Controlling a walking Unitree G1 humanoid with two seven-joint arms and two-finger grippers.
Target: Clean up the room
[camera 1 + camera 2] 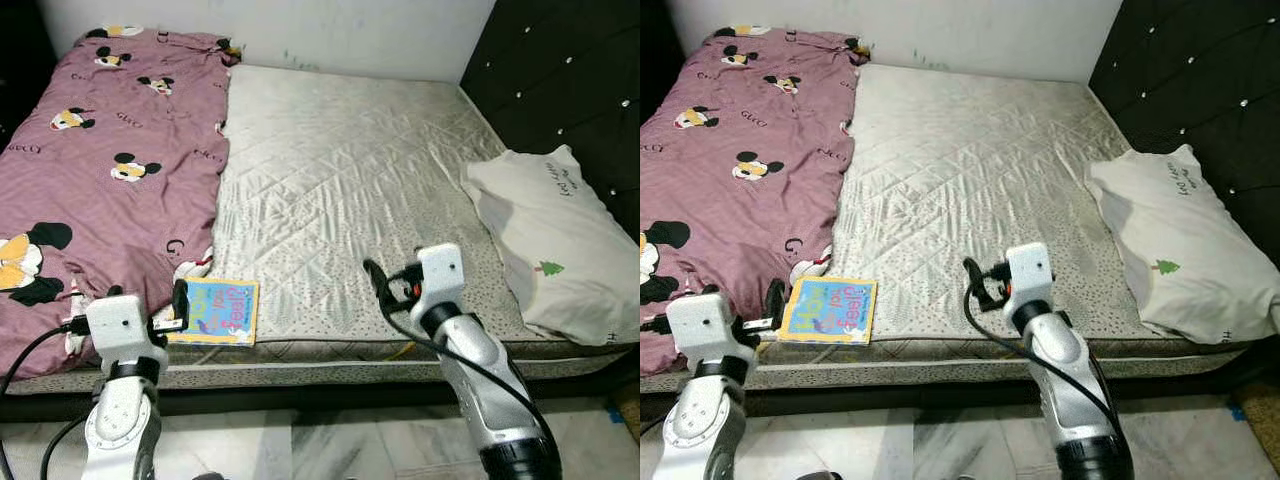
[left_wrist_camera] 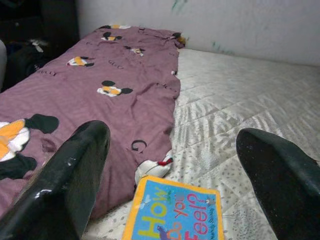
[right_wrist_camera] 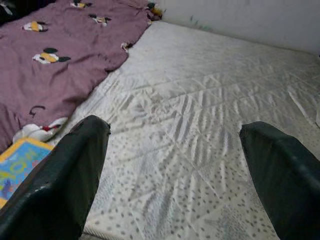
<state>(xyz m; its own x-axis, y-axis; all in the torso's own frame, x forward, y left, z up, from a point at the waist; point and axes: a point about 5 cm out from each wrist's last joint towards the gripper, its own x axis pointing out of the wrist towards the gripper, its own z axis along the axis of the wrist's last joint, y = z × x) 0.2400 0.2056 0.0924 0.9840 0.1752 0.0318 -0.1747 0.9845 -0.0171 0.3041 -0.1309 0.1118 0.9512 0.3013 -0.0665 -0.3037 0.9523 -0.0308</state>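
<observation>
The scene was evenly lit. The black fingers [image 2: 60, 185] were visible in both wrist views.

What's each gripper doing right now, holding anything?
Left gripper: open, empty, at the book near the mattress edge.
Right gripper: open, empty, over the bare mattress.

The blanket [image 1: 110, 170] lies on the left side of the mattress [image 1: 340, 190], running from near edge to far. The book [image 1: 215, 312] lies on the mattress at its near edge, just right of the blanket. The pillow [image 1: 555, 245] lies on the right side, against the headboard [image 1: 570, 90].
</observation>
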